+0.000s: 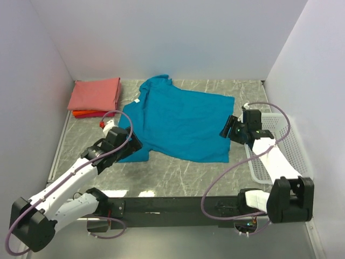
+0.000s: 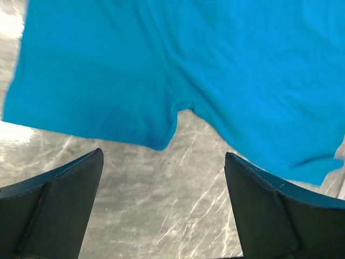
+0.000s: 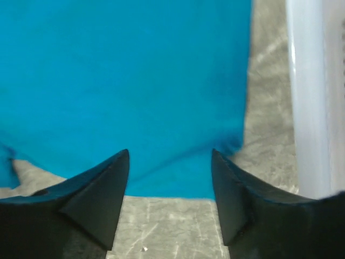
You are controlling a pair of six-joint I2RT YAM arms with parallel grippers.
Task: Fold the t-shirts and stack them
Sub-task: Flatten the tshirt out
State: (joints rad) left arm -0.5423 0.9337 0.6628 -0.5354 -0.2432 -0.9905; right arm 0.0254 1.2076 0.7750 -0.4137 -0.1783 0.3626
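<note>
**Item 1, teal-blue t-shirt** [image 1: 178, 127]: spread flat and unfolded mid-worktop, collar toward the far left, hem toward the right. We note a white neck label [image 1: 137, 101] and a few soft creases.

**Item 2, folded t-shirts:** salmon-pink t-shirt [image 1: 97, 93] lying on the orange-red t-shirt [image 1: 85, 114], at the far-left corner, close beside Item 1.

**Item 3, left gripper** [image 2: 163, 155]: jaws spread wide, nothing between them. It hovers at the near-left sleeve, where the sleeve meets the side seam.

**Item 4, right gripper** [image 3: 170, 152]: jaws likewise parted and empty, poised at the shirt's hem edge, beside the white mesh basket [image 1: 280, 143].

**Item 5, worktop** [image 1: 178, 178]: grey marble pattern.

**Handling note:** we judge the step in hand to be taking hold of the teal shirt for its 1st fold, with the stacking yet to come. To do it well:
- Each gripper should come down on the cloth edge and catch both layers (a single layer would let the lower one drag).
- The 2 should close at about the same time and lift no higher than needed.
- Both should carry the fold across evenly so that it lands straight.
- The right one should keep off the basket.
</note>
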